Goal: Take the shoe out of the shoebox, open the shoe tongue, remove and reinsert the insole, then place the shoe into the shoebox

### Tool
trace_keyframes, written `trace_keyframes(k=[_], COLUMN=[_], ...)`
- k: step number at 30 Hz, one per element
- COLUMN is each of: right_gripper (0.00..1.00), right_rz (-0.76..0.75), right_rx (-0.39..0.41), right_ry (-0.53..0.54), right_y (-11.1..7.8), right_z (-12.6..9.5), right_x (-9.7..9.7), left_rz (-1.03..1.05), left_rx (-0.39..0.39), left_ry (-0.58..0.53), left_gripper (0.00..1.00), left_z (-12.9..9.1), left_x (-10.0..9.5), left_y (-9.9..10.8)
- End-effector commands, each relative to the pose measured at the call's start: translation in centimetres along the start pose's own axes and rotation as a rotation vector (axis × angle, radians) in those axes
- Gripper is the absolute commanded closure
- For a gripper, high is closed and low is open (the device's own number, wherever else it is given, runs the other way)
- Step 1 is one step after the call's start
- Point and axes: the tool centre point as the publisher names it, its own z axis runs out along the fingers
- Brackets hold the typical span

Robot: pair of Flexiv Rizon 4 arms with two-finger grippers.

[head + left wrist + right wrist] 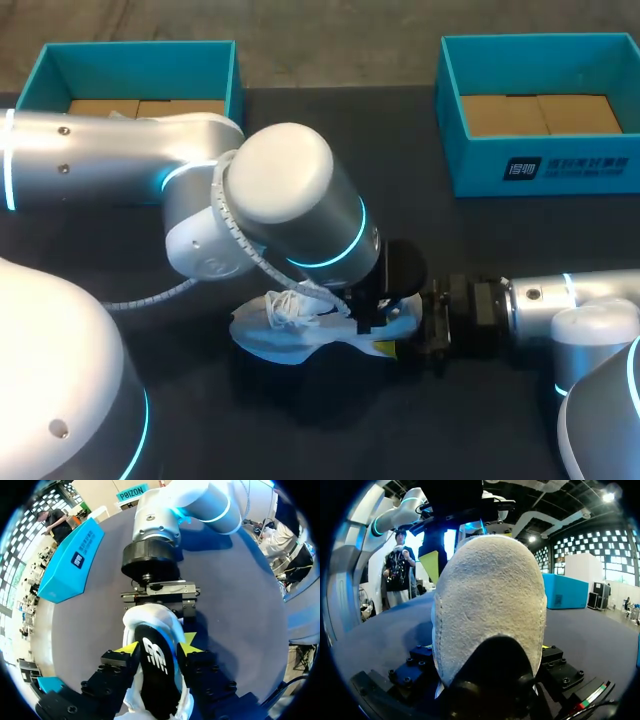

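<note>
Sneaker: the white sneaker [290, 335] [150, 625] [490, 605] sits on the dark tabletop [500, 250] near its front middle, outside both boxes. Its white laces [285, 305] are loose on top.
Left jaws: the left arm [290, 190] comes down from above onto the sneaker's opening. Its yellow tips [131, 649] are closing in at the collar from two sides, not yet pinching anything. A black piece with a white mark [155, 670] lies between them; I cannot tell whether it is tongue or insole.
Right jaws: the right arm [560, 300] comes in low from the right, close to the tabletop. Its jaws are clamped on the sneaker's rounded white end, which rises just ahead of the right wrist camera.
Gap between jaws: the two sets are at the same sneaker very near each other, and only a short stretch of it shows between them.
Far edge: the left shoebox [140, 48] [565, 590] and the right shoebox [540, 170] [70, 565] stand open at the far corners, well apart from the sneaker, and each shows a brown cardboard floor.
Open room: bare tabletop lies between the two boxes and from the sneaker up to the right shoebox. The left arm's bulky elbow hangs over the ground between the sneaker and the left shoebox.
Near edge: a strip of bare tabletop lies in front of the sneaker.
</note>
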Motion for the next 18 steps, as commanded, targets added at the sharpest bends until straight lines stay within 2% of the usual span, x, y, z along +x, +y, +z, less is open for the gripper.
trace_keyframes(k=[1,5,6,7,10,18], right_gripper=[1.00,1.00,1.00,1.00,1.00,1.00], right_rz=[-0.001,-0.001,-0.001,-0.001,-0.001,-0.001], right_rx=[0.003,0.003,0.003,0.003,0.003,0.003], right_ry=[-0.002,-0.002,-0.002,-0.002,-0.002,-0.002], right_y=[0.1,0.1,0.1,0.1,0.1,0.1], right_z=[0.1,0.1,0.1,0.1,0.1,0.1], right_x=[0.1,0.1,0.1,0.1,0.1,0.1], left_rz=[-0.007,-0.016,-0.019,-0.021,-0.027,-0.025], left_rx=[-0.010,-0.013,-0.014,-0.014,-0.012,0.054], left_ry=[-0.003,-0.005,-0.003,-0.003,0.009,0.099], left_gripper=[0.61,0.75,0.92,1.00,1.00,1.00], left_z=[0.3,0.3,0.2,0.2,0.1,-1.2], left_x=[-0.2,-0.4,-0.4,-0.5,-0.6,-0.8], left_y=[-0.2,0.1,0.2,0.3,0.5,0.5])
